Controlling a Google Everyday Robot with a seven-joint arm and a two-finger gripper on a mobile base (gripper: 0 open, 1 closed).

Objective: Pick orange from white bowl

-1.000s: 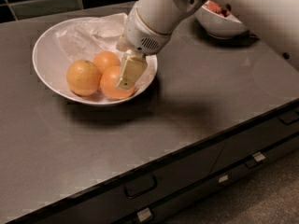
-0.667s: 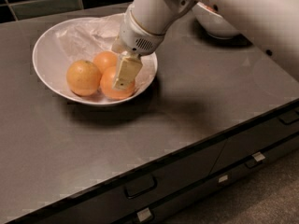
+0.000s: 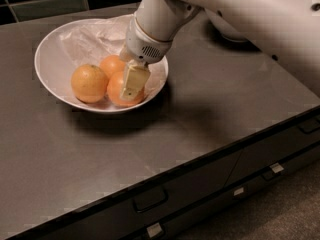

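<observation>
While a thick white robot arm point(image 3: 240, 14) reaches down from the upper right, its hand point(image 3: 132, 84) sits inside the white bowl point(image 3: 50, 59), low over the bowl's right half. The hand's pale cream tip lies across the front of the orange point(image 3: 116, 90). Whether the hand is clamped on the fruit or not cannot be told from this angle.

The orange is round, smooth and deep orange, with no stem mark showing. It rests on the bowl's floor near the front right rim, with its right side hidden behind the hand.

Two more fruits share the bowl. A paler, yellowish orange point(image 3: 89, 83) with a small green stem dot on top lies just left of the task's orange, close beside it. A smaller orange point(image 3: 111, 64) sits behind both, toward the bowl's middle.

The bowl is wide, shallow and white. Crumpled white paper point(image 3: 95, 36) lines its back half.

The bowl stands on a dark grey surface point(image 3: 200, 109). Behind and to the right of the bowl, part of a second white bowl point(image 3: 227, 30) shows under the arm. In front of the bowl, below the surface's edge, run dark drawers point(image 3: 150, 199) with handles.
</observation>
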